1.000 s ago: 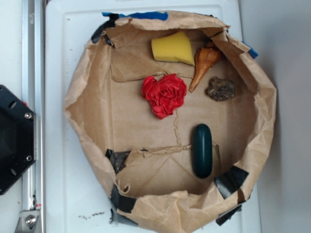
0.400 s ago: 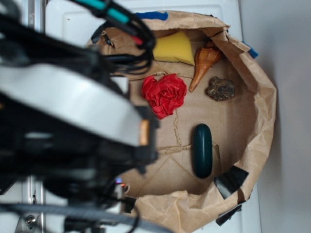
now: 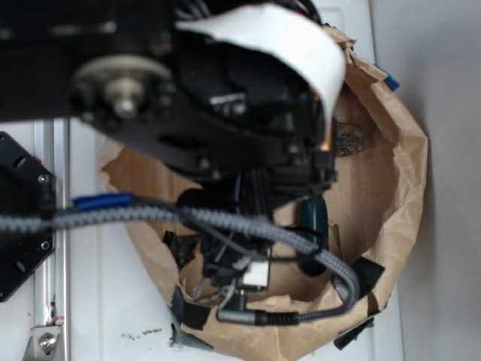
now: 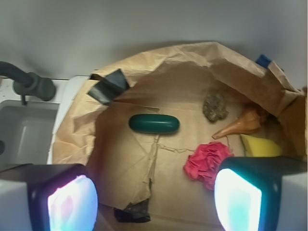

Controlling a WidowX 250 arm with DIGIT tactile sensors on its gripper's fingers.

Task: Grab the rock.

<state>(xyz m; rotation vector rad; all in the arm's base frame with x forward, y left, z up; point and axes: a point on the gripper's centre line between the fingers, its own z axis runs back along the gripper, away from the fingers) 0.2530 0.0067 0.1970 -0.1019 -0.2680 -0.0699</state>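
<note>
Exterior: arm (image 3: pixel 225 98) blocks most of the paper tray (image 3: pixel 409 173); rock (image 3: pixel 349 138) only partly visible at right, green capsule (image 3: pixel 314 218) below it.

Wrist: gripper (image 4: pixel 154 202) jaws wide apart, holding nothing. Rock (image 4: pixel 215 107) lies clear of them, beside seashell (image 4: pixel 240 125); red paper flower (image 4: pixel 209 161), yellow sponge (image 4: pixel 260 146) nearer.

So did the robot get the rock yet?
Not yet. The gripper is open and holds nothing, high above the paper bag. The rock lies untouched on the bag's floor, near the seashell. Left to do: move over the rock, go down, and close on it.
</note>
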